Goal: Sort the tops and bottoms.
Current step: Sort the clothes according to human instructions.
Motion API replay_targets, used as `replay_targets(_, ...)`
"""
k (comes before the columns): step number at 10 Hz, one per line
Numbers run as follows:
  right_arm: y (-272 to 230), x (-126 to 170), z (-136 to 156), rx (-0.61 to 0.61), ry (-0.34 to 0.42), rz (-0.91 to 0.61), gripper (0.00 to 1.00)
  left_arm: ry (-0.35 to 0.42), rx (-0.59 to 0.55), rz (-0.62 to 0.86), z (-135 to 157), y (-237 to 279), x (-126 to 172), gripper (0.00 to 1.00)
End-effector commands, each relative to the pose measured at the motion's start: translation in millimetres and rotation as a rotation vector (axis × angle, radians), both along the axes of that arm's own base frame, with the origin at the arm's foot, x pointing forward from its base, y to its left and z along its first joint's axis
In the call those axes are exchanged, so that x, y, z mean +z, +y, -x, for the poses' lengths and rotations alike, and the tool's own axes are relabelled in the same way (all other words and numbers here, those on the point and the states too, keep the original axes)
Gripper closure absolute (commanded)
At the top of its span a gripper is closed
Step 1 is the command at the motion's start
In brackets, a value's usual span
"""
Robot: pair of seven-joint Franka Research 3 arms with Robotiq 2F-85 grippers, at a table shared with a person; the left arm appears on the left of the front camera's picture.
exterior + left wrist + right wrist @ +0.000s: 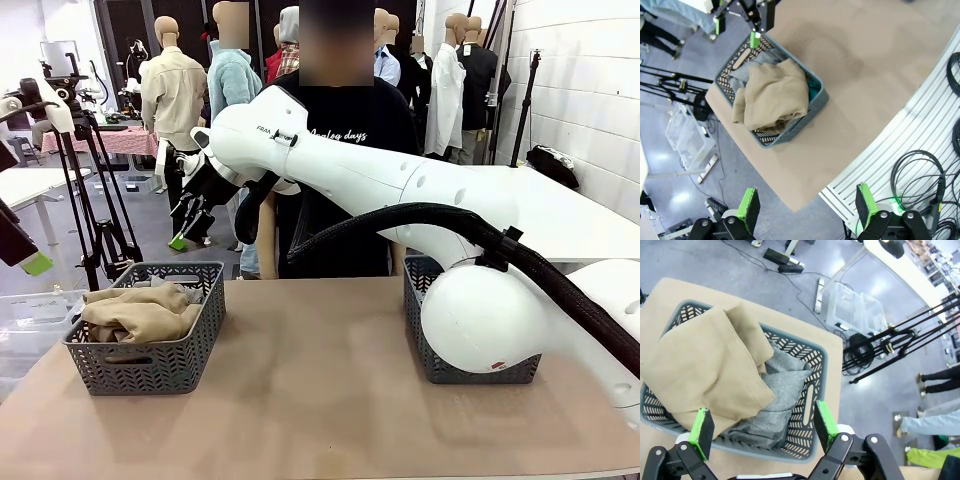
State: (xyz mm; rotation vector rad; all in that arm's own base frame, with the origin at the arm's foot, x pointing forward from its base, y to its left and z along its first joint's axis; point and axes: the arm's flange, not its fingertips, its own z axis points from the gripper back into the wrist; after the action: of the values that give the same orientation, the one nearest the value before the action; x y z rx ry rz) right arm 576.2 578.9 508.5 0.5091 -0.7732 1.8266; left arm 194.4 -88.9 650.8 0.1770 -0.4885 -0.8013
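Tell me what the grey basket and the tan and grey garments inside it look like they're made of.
The grey basket looks like moulded plastic, matt, judging by its even herringbone cut-outs and stiff rim. The tan garment seems a smooth woven cloth, perhaps cotton, falling in soft broad folds. The grey garment looks like a heathered knit, maybe jersey or fleece, given its flecked, slightly fuzzy surface.

Person's T-shirt point(345, 125) perhaps reads "days" (partly hidden).
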Motion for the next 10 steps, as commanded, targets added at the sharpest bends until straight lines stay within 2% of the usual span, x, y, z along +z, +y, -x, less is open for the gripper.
replay_targets(1,-0.1,-0.7,0.5,0.009,-0.011,0.016,0.0,0.005,0.01,-0.009,0.8,2.0,0.8,0.0)
replay_targets(10,-0.1,-0.7,0.5,0.009,-0.011,0.016,0.0,0.005,0.01,-0.009,0.8,2.0,0.8,0.0)
